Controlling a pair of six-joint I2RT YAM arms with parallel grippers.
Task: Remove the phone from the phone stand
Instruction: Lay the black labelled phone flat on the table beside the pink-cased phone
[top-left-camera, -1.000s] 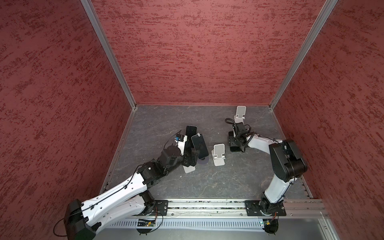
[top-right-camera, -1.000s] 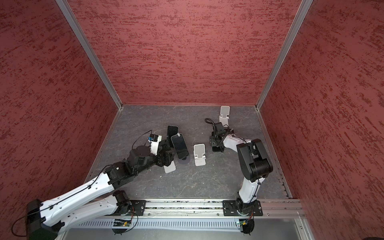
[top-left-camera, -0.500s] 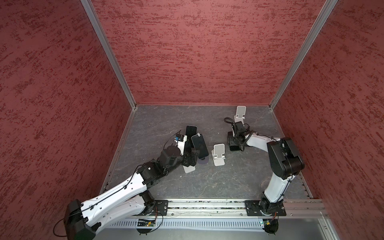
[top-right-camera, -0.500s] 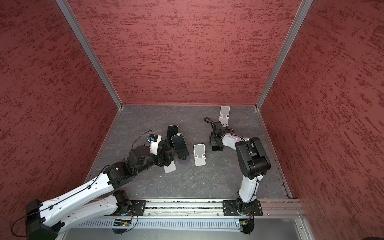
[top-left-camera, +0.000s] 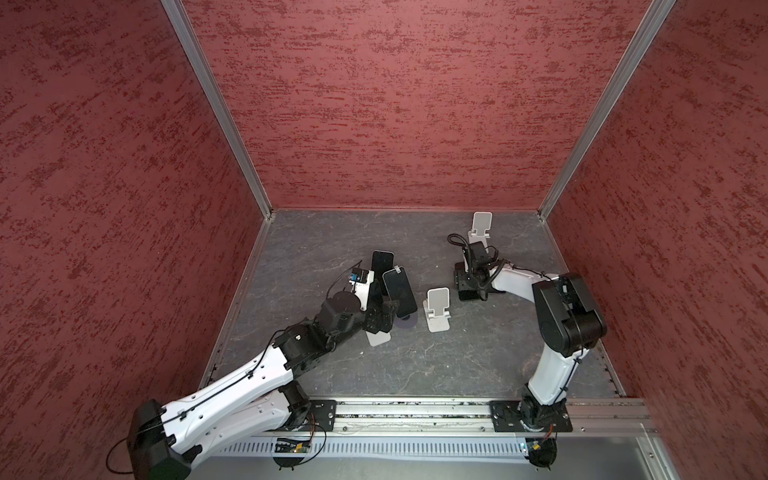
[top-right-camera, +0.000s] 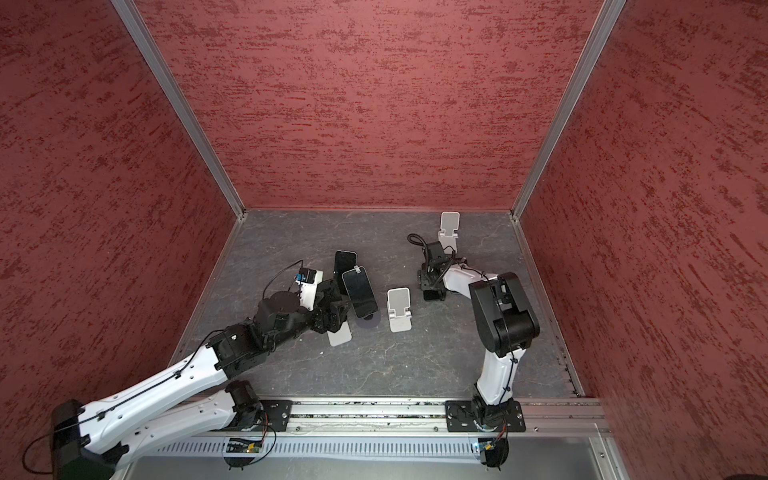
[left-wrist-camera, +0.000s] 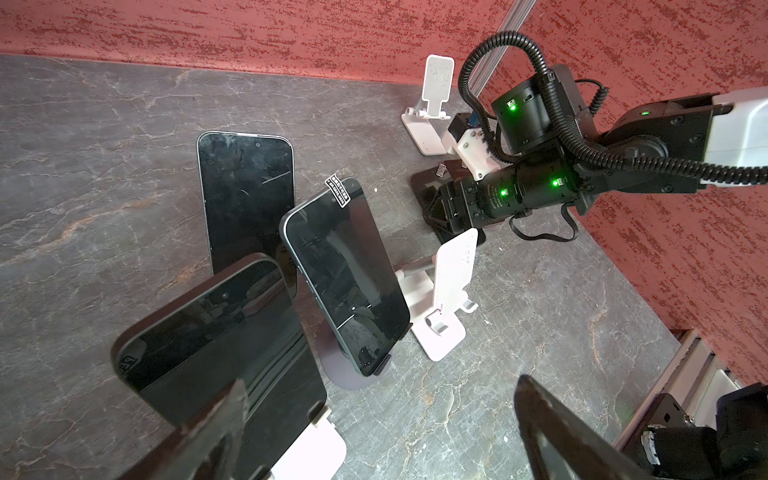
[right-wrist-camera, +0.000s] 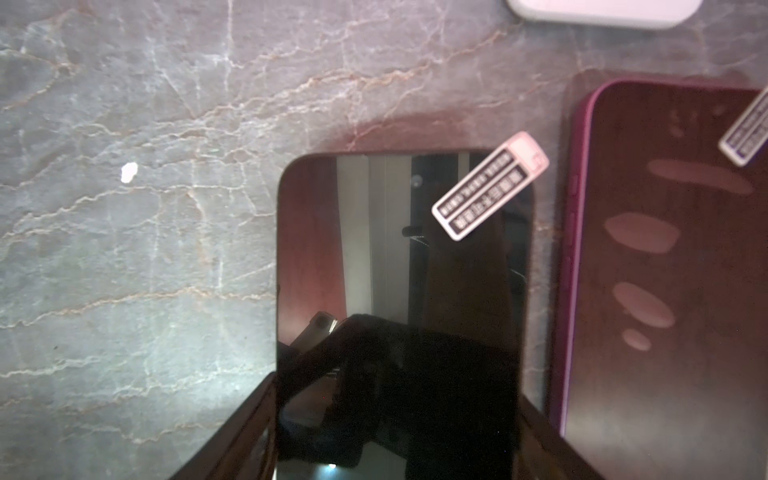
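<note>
Left gripper (left-wrist-camera: 382, 432): hanging released, empty.
Phone: glossy black phone (left-wrist-camera: 220, 345) is leaning on white plastic stand (left-wrist-camera: 311, 449), just ahead of this gripper.
Handling: likely stiff, slick, fragile; take side edges.
Right gripper (right-wrist-camera: 395, 395): clasping stickered black phone (right-wrist-camera: 399, 270).

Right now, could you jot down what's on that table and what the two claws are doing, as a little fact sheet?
left gripper: open, close to the propped phone on a white stand
right gripper: shut on a black phone, beside a magenta-cased phone lying flat
dark round stand: holds a stickered phone
propped up: a plain phone
empty, white: middle stand, back stand
</note>
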